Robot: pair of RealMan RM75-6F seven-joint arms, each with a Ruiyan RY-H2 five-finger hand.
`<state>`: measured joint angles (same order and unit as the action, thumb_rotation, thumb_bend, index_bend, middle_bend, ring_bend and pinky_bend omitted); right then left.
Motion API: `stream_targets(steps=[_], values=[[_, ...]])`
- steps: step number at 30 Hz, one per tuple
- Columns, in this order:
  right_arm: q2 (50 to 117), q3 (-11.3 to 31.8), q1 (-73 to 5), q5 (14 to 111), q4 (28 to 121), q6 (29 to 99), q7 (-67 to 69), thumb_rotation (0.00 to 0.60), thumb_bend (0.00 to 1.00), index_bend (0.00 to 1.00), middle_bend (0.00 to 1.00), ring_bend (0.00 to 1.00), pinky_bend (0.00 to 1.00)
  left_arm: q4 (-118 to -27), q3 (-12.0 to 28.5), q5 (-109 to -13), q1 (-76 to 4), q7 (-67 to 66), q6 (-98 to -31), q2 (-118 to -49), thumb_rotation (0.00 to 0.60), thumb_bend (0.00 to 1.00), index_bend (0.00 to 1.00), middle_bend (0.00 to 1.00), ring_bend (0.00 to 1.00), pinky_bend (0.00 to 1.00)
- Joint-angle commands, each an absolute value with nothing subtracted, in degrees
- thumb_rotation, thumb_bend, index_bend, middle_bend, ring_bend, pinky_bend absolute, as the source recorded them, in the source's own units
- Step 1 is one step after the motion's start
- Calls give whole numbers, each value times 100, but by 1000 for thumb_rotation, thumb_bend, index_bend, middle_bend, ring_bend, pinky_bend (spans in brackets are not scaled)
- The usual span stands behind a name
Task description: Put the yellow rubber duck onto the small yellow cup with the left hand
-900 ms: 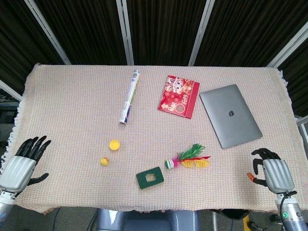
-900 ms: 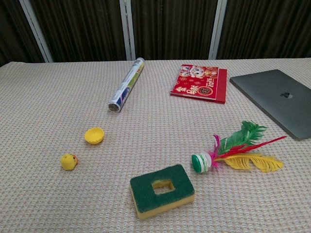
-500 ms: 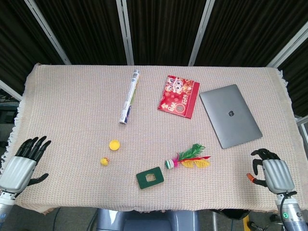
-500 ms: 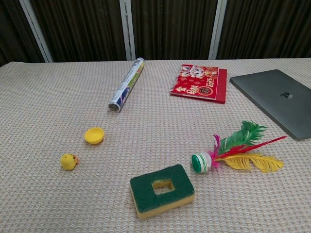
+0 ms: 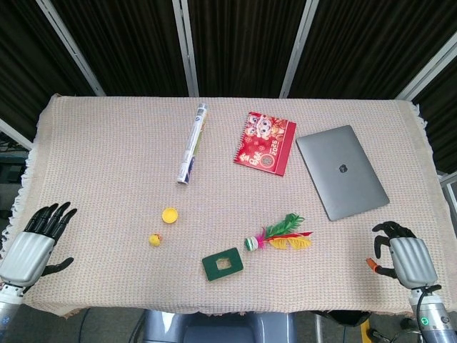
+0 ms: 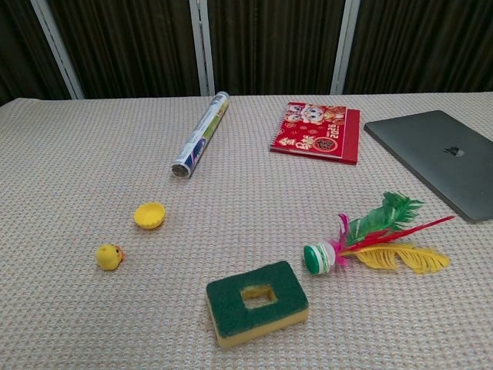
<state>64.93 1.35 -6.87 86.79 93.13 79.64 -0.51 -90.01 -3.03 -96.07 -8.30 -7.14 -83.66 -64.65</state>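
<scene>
The yellow rubber duck (image 5: 154,240) (image 6: 108,257) sits on the tablecloth, left of centre near the front. Just behind and right of it lies the small yellow cup (image 5: 170,215) (image 6: 149,215), apart from the duck. My left hand (image 5: 32,246) hovers at the table's front left corner, well left of the duck, fingers spread and empty. At the front right corner my right hand (image 5: 402,255) holds nothing, its fingers slightly curled but apart. Neither hand shows in the chest view.
A rolled tube (image 5: 193,143) lies behind the cup. A red booklet (image 5: 265,142) and a grey laptop (image 5: 341,171) lie at the back right. A green sponge (image 5: 222,264) and a feathered shuttlecock (image 5: 278,237) lie near the front centre.
My left hand has stayed where it was. Nothing on the table has moved.
</scene>
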Motion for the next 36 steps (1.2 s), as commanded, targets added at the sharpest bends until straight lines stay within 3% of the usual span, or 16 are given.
stream_targets(steps=[1,13,25,36], values=[[6497,134,-691,8686,9302,7967,-38,600,113,676,337,221,336,-8994,-292,-9590,-827,-705,-8371,-6468,600,65,0,0,0,106],[6528,153,-698,8590,9323,7909,-48,600,107,667,337,222,337,-8844,95,-9580,-1036,-912,-8515,-6632,600,104,49,0,0,112],[6513,136,-691,8602,9319,7908,5,600,107,667,336,221,337,-9339,425,-8987,-2064,-2030,-6849,-7365,600,122,137,0,0,96],[6504,122,-702,8642,9300,7895,91,600,107,669,329,220,337,-8948,200,-8336,-2208,-2715,-6273,-8410,600,165,225,0,0,96]])
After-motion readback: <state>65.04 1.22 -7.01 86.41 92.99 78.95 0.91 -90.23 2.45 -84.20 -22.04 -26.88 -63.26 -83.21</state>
